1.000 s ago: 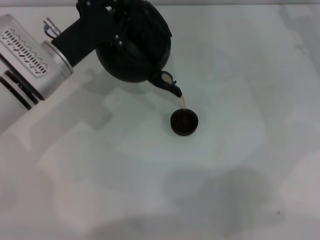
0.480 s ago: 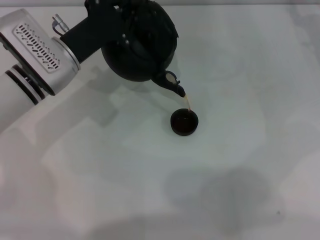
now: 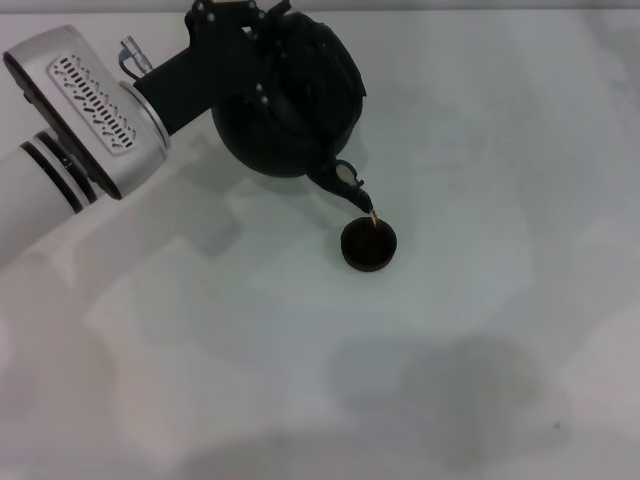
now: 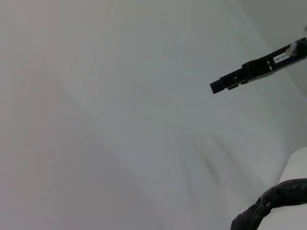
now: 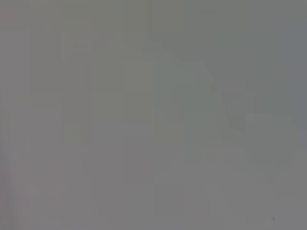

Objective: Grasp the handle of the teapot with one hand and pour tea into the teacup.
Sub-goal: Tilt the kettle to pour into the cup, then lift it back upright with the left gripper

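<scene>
In the head view my left gripper [image 3: 248, 45] is shut on the handle at the top of the matte black teapot [image 3: 300, 110] and holds it off the table, tilted spout-down. The short spout [image 3: 350, 185] sits just above the small dark teacup [image 3: 368, 246], and a thin stream of tea [image 3: 373, 215] runs from it into the cup. The gripper hides most of the handle there. In the left wrist view a piece of the rough dark handle [image 4: 268, 205] shows, with one black finger [image 4: 244, 74] farther off. My right gripper is out of view.
The white table [image 3: 480, 330] carries only the cup and soft shadows. My silver left forearm [image 3: 70, 130] crosses the back left corner. The right wrist view shows only plain grey surface [image 5: 153, 115].
My left arm has shifted the teapot a little to the right and lower, bringing the spout closer to the cup. The stream of tea has become shorter and thinner.
</scene>
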